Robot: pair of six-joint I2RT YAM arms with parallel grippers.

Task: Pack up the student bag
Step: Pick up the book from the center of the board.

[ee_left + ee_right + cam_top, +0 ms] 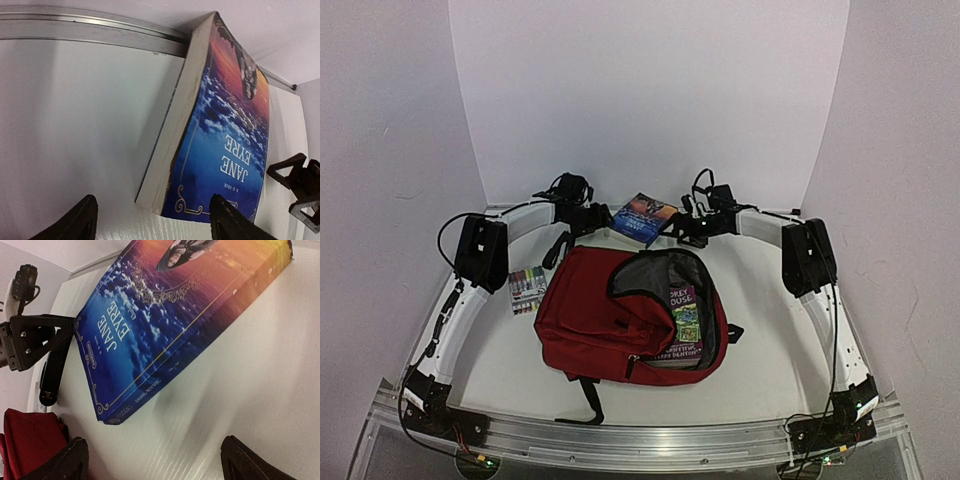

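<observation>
The student bag point(585, 320) lies in the middle of the table, dark red, its main compartment unzipped with grey lining showing and a book point(686, 325) inside. Behind it a blue and orange "Jane Eyre" paperback point(645, 218) lies on the table. My left gripper point(152, 224) is open, and the paperback's point(225, 130) near corner sits between its fingers point(80, 222). My right gripper point(157, 462) is open just short of the paperback's point(165, 325) other near corner, with bare table between its fingers point(245, 462). In the top view the left gripper point(603, 220) and right gripper point(677, 231) flank the book.
A pack of coloured markers point(527, 288) lies left of the bag. A metal rail point(100, 32) runs along the table's back edge behind the paperback. White walls enclose the table on three sides. A black strap point(588, 400) trails from the bag toward the front rail.
</observation>
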